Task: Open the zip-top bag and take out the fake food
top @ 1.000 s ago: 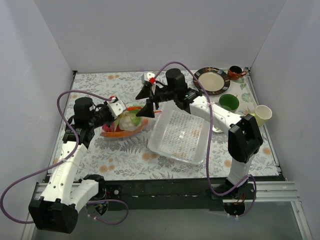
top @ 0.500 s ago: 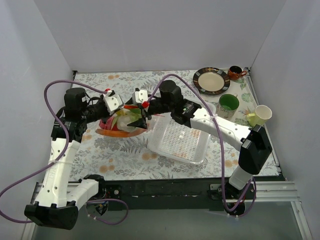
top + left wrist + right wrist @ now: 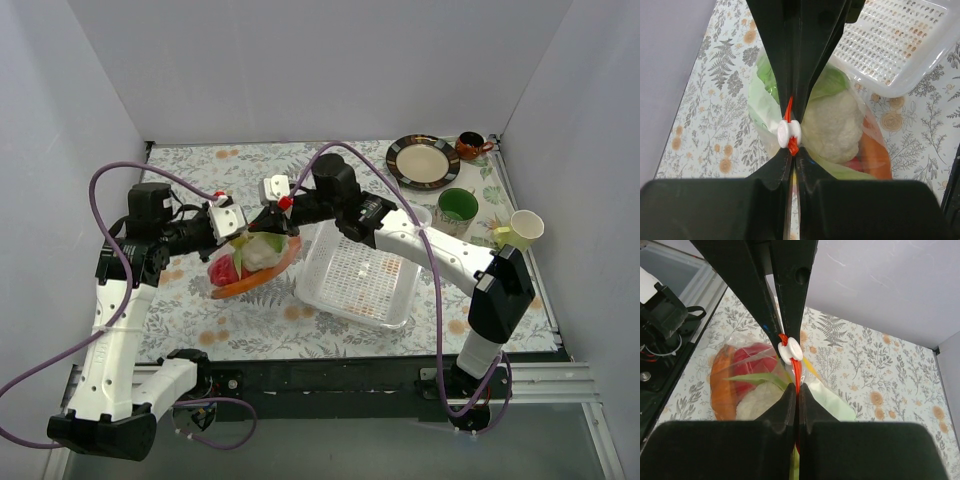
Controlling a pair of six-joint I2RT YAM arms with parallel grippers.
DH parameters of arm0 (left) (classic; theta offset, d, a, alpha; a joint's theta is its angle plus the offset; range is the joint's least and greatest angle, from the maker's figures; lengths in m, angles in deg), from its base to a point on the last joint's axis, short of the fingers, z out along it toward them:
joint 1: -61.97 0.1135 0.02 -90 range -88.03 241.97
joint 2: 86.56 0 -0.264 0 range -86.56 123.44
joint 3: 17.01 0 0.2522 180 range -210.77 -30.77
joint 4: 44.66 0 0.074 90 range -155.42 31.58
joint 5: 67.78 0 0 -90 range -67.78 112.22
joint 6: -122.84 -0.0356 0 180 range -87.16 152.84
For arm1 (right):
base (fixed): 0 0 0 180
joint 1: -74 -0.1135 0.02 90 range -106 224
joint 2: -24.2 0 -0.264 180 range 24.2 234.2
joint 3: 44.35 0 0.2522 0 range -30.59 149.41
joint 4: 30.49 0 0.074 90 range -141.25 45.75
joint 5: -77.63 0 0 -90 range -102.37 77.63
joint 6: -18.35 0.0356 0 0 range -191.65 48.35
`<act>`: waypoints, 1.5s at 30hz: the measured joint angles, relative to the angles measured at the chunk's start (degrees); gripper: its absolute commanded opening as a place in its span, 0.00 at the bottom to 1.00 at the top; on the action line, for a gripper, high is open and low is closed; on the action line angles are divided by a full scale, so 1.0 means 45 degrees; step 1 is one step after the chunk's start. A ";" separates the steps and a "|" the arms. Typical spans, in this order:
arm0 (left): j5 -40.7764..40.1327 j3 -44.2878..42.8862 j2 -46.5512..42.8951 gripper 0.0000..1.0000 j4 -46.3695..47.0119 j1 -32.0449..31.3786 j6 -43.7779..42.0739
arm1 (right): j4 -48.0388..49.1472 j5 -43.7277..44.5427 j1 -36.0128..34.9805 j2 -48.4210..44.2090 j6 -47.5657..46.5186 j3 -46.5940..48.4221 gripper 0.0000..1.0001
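Observation:
The zip-top bag (image 3: 252,265) hangs a little above the floral table, left of the tray, held between both grippers. My left gripper (image 3: 792,153) is shut on its orange-red zip strip just below the white slider (image 3: 789,133). My right gripper (image 3: 798,388) is shut on the same strip from the opposite side, near the slider (image 3: 790,351). The fake food is inside the bag: pale cabbage (image 3: 832,126), an orange piece (image 3: 720,381), a red pepper (image 3: 753,362). In the top view the left gripper (image 3: 240,234) and right gripper (image 3: 268,222) meet at the bag's top.
A white perforated tray (image 3: 355,272) lies just right of the bag. At the back right stand a brown-rimmed plate (image 3: 423,160), a green cup (image 3: 457,206), a small brown cup (image 3: 470,146) and a pale yellow mug (image 3: 523,228). Walls enclose the table on three sides.
My right gripper came in from the right with its jaws wide and has shut on the zip strip. The bag now hangs higher and tilted beneath the two grippers.

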 measured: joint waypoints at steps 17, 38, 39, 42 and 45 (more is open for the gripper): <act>0.0034 0.0466 -0.0121 0.31 0.1423 0.0000 0.2059 | -0.1248 0.0408 0.0029 0.0374 -0.0024 0.0850 0.01; 0.0899 0.1083 -0.0165 0.17 0.2433 0.0019 0.3065 | -0.1724 0.1010 0.0141 0.0257 -0.0257 0.1035 0.01; 0.0933 0.1195 -0.0209 0.16 0.2516 0.0019 0.2997 | -0.1729 0.1001 0.0141 0.0233 -0.0253 0.1035 0.01; 0.0957 0.1666 -0.0350 0.10 0.2924 0.0005 0.2875 | -0.1753 0.0971 0.0141 0.0189 -0.0165 0.1035 0.01; 0.0913 0.2268 -0.0403 0.03 0.3764 0.0000 0.2890 | -0.1802 0.0903 0.0141 0.0131 -0.0010 0.0981 0.01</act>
